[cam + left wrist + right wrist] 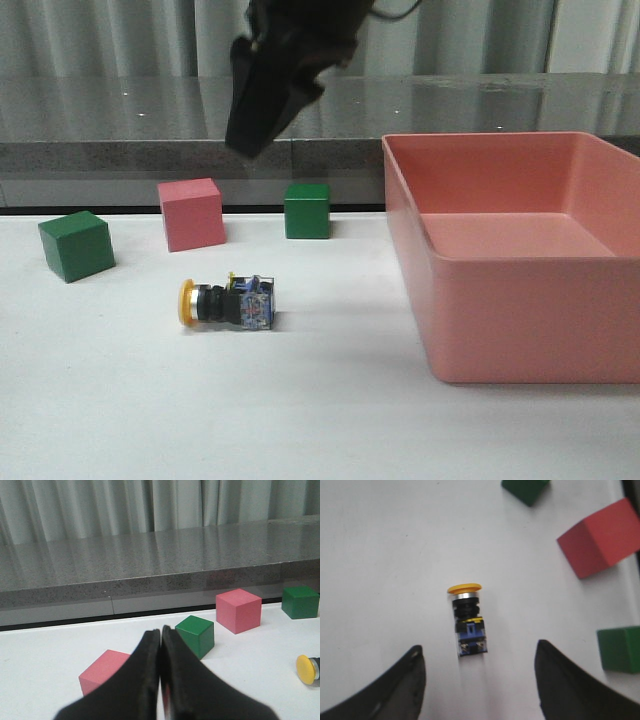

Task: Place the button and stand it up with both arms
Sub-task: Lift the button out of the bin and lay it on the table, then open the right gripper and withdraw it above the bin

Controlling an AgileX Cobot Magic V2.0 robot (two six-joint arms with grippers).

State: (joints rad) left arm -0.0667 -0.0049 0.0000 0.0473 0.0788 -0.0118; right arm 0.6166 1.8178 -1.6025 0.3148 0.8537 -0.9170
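While the button [228, 303] lies on its side on the white table [300, 420], yellow cap toward the robot's left and blue-grey base toward the pink bin [515, 260], bare tabletop surrounds it on every side. The bin's near wall stands well apart to its right. Behind it sit a pink cube [191, 213] and a green cube [307, 210]; another green cube [76, 245] rests further left, near the picture's left edge. In the left wrist view a second pink cube [103, 672] shows just beside the left gripper [160, 632], whose black fingers are pressed together on nothing. The right gripper [480, 652] hangs above the button with its jaws spread wide, the fingers well clear of it on both sides. No readable writing or label shows on the button, cubes or bin.
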